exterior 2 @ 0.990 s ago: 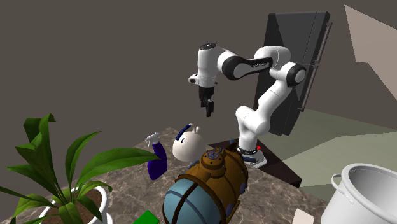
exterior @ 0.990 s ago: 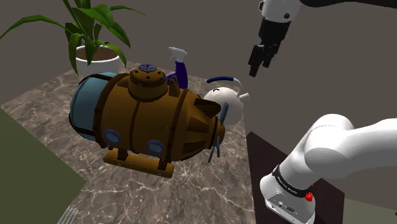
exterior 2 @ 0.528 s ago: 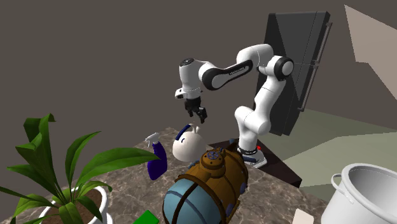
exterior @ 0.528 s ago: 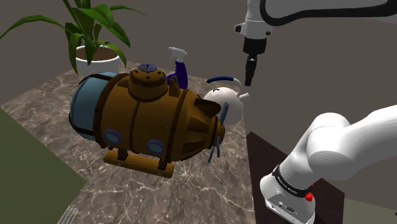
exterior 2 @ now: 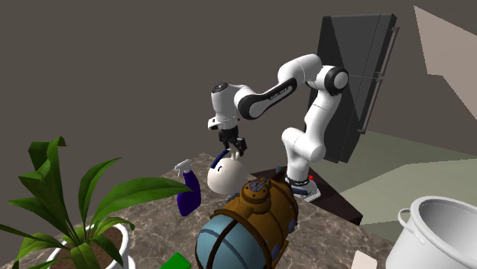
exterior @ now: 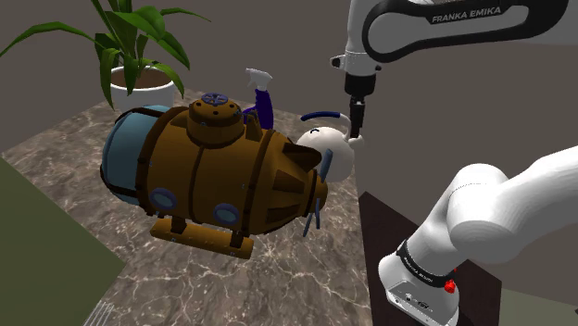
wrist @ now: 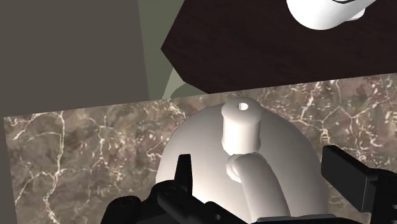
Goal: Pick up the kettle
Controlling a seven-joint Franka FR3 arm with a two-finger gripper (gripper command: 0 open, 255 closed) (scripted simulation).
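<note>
One target only: the white, round-bellied kettle (exterior: 326, 148), seated on the marble table (exterior: 83, 148) near the edge closest to the stand, just behind the tail fins of the big brown submarine model (exterior: 218, 176), with a purple spray bottle (exterior: 259, 97) close by on the far side.

Directly above it, pointing straight down: the hand (exterior: 357, 125), almost level with the top of the arched handle (exterior: 324, 115) and over the spout end of the kettle. Spread wide, gripping nothing.

Through the wrist view: the kettle's pale dome (wrist: 203, 146) right beneath, the spout (wrist: 242, 124) standing up ahead, the handle (wrist: 254, 184) running back between the two fingers (wrist: 184, 175), apparently touched by neither.

Key relation: handle's long line crossing the finger gap at roughly a right angle, so seemingly well lined up for a squeeze across it. Probably only a short straight drop needed, then closing, then lifting.

Worth watching: spout crowding the space ahead of the fingers, and a smooth round body offering little hold should the squeeze miss the handle.
</note>
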